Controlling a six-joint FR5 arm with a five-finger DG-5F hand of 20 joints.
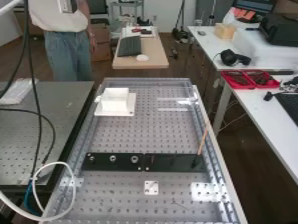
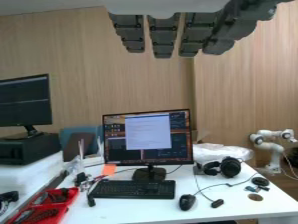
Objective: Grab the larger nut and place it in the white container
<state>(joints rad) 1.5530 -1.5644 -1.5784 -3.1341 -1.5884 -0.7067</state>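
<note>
On the bench, in the high view, the larger nut (image 1: 113, 158) stands beside the bearing (image 1: 134, 159) on a flat black bar (image 1: 173, 163), well apart from the white container (image 1: 116, 103). In the wrist view, the hand (image 2: 163, 36) hangs empty, fingers straight and slightly spread; the grab apparently comes first, calling for a careful approach to the nut.

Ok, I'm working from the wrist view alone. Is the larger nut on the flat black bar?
Observer: Yes, in the high view the larger nut sits on the flat black bar.
Operator: What are its neighbours there?
Observer: It stands between the smaller nut and the bearing.
Operator: And the white container, where do I carry the nut to?
Observer: The white container stands well beyond the bar, towards the bench's far end, left of centre in the high view.
</note>
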